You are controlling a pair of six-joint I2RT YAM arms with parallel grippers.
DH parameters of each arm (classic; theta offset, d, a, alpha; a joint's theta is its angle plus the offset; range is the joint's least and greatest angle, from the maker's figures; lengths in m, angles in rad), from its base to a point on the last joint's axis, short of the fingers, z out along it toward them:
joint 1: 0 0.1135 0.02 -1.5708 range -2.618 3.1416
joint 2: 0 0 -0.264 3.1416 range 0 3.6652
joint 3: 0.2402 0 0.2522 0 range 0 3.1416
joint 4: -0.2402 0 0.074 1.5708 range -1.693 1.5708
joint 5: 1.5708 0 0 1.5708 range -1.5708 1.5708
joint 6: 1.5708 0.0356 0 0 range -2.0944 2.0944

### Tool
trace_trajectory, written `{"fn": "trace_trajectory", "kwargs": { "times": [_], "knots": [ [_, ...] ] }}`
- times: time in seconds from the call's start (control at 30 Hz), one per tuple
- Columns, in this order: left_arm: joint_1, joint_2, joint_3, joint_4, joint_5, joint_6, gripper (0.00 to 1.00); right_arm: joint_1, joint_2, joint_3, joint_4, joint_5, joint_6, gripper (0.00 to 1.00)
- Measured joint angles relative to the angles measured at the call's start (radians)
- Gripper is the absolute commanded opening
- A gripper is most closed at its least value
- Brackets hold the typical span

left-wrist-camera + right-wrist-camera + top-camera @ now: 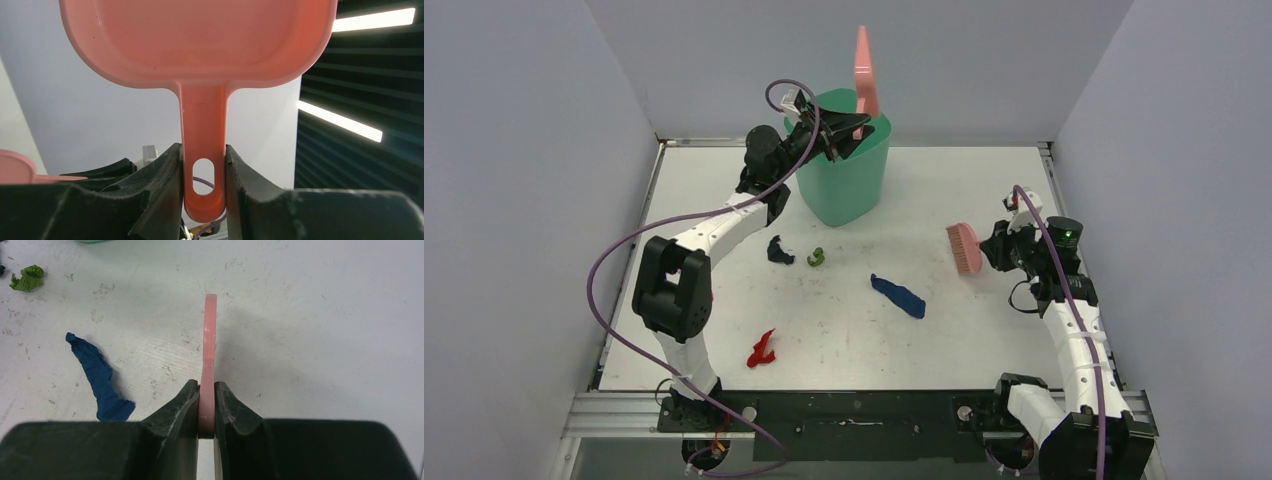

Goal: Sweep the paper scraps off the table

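Lit brightly and evenly from above, with short soft shadows beside the small crumpled paper scraps (897,296) on the flat white counter (984,340). Glares from two long white light strips (372,19) behind the pink plastic dustpan (200,45). Throws a faint grey shadow right of the thin pink brush handle (209,340); blurs the near black fingers (175,440).

Looks like a robotics lab test cell: plain grey walls (524,180) boxing in a scuffed white surface (984,340), metal rail (614,412) along the frame's bottom, two purple-cabled robot arms (714,230) bolted there.
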Motion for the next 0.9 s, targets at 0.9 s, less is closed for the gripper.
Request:
{"fn": "trace_trajectory", "kwargs": {
  "times": [0.9],
  "knots": [
    [0.007, 0.023, -0.049, 0.198, 0.002, -0.14, 0.0, -0.001, 0.0, 0.0, -0.002, -0.008, -0.007, 0.05]
  ]
}}
